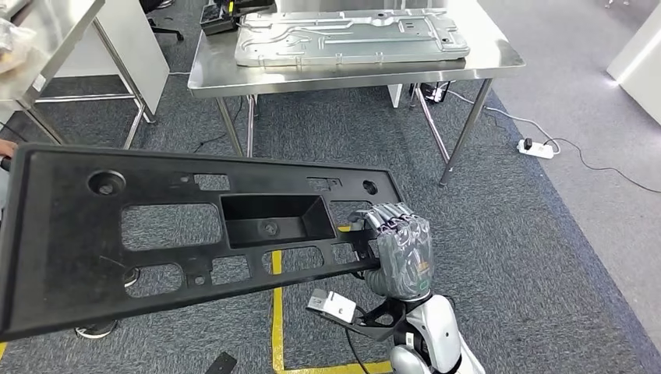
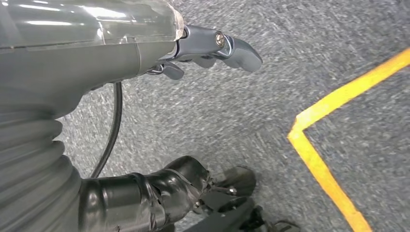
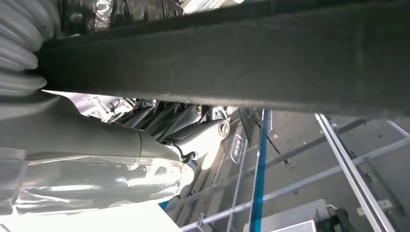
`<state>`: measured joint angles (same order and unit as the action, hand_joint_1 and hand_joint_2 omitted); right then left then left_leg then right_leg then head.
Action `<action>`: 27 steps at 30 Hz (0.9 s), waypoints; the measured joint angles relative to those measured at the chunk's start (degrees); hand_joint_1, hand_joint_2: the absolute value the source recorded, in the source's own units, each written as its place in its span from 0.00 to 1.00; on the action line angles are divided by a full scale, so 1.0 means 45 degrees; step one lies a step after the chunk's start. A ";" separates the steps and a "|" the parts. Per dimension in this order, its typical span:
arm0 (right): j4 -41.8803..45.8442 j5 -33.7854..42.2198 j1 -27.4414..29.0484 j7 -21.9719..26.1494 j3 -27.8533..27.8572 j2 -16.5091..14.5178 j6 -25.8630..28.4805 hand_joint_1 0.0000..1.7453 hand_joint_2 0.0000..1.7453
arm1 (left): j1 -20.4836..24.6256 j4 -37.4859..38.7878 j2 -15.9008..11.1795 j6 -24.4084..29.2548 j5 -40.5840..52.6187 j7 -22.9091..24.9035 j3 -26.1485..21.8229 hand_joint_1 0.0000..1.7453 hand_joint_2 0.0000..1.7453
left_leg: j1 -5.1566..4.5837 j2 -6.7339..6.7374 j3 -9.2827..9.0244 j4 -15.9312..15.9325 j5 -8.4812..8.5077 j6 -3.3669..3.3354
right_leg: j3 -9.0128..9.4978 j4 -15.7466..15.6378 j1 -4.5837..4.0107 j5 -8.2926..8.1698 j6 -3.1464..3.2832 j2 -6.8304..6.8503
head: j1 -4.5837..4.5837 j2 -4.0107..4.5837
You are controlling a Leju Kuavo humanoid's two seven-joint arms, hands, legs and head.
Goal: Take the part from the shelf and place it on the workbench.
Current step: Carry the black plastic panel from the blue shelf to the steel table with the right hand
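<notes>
Here, head view: the black part (image 1: pixel 179 234), a long flat plastic panel with cut-outs and a recessed pocket, spans the left and middle of the frame, held up in the air above the grey carpet (image 1: pixel 514 257), tilted, well apart from the workbench. Left hand (image 2: pixel 212 48) shows in the left wrist view over carpet and a yellow floor line (image 2: pixel 324 159); thumb sticks out, nothing visible in it, but can't tell whether the fingers are spread or curled. Right hand (image 1: pixel 399 248) grips the panel's right end, fingers wrapped over its edge; the right wrist view shows the panel edge (image 3: pixel 232 63) passing just above the curled fingers (image 3: pixel 169 118). Further back, right of centre, the steel workbench (image 1: pixel 499 58) carries a large pressed metal plate (image 1: pixel 351 35). A white power strip (image 1: pixel 536 148) lies on the carpet at right.
</notes>
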<state>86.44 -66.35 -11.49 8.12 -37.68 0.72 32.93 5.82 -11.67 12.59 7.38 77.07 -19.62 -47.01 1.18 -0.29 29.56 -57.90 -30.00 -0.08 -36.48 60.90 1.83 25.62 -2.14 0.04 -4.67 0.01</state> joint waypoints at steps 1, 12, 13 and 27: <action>-0.0010 0.0004 -0.0005 -0.0030 0.0000 0.0000 -0.0005 1.00 1.00 | 0.0010 0.0000 0.0000 -0.0004 0.0000 0.0011 0.0000 0.00 1.00 | -0.0015 -0.0002 -0.0005 0.0002 -0.0056 0.0083 | 0.0037 -0.0020 -0.0050 0.0115 0.0107 -0.0018 | 0.0000 0.0000; -0.0284 -0.0029 -0.0090 -0.0304 0.0000 -0.0058 0.0003 1.00 1.00 | 0.0031 0.0000 0.0010 -0.0061 0.0114 0.0080 0.0045 0.00 1.00 | -0.0049 0.0034 0.2099 -0.2694 -0.0032 0.0077 | 0.0897 -0.0195 -0.0267 0.0762 0.0784 -0.0104 | 0.0047 0.0000; -0.0299 -0.0063 -0.0101 -0.0332 0.0000 -0.0073 0.0009 1.00 1.00 | 0.0030 0.0000 0.0001 -0.0062 0.0118 0.0098 0.0053 0.00 1.00 | -0.0110 0.0030 0.1825 -0.1865 0.0507 -0.0078 | 0.1012 -0.0208 -0.0290 0.0849 0.0778 -0.0112 | 0.0038 0.0000; -0.0590 -0.1092 -0.0733 -0.1134 0.0029 -0.0085 0.0028 1.00 1.00 | 0.0043 0.0000 0.0001 -0.0095 0.0206 0.0182 0.0285 0.00 1.00 | -0.0093 0.0034 0.0148 0.0233 0.0452 -0.0404 | -0.0914 0.2162 -0.0129 0.0866 0.0076 -0.0025 | 0.0019 0.0001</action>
<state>83.79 -71.26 -14.79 3.02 -37.55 0.34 33.06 6.01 -11.67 12.60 6.96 78.00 -18.80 -45.73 0.76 -0.14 30.23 -56.85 -27.96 -1.90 -40.60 70.63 1.25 29.52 -1.80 -0.07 -4.58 0.01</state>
